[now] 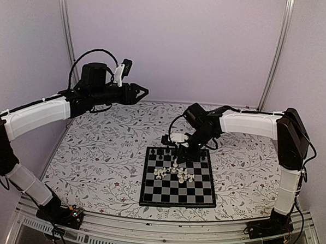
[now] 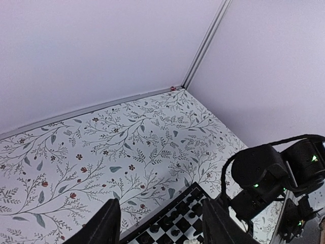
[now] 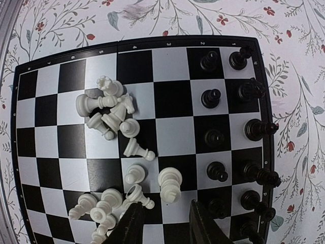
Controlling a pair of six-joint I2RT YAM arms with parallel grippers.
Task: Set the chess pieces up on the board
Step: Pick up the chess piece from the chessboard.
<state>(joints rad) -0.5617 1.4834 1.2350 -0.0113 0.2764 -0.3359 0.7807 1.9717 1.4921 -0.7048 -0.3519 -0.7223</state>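
The board lies at the table's near middle. Black chess pieces stand upright in two rows along its far side. Cream-white chess pieces lie in loose heaps on the middle squares, most of them tipped over. My right gripper hovers low over the board, open with nothing between its fingers, and one upright white piece stands just beyond the tips. My left gripper is raised high at the back left, open and empty.
The floral tablecloth covers the table around the board. The back wall and a corner post stand close behind. In the left wrist view the right arm's black wrist hangs over the board's far corner.
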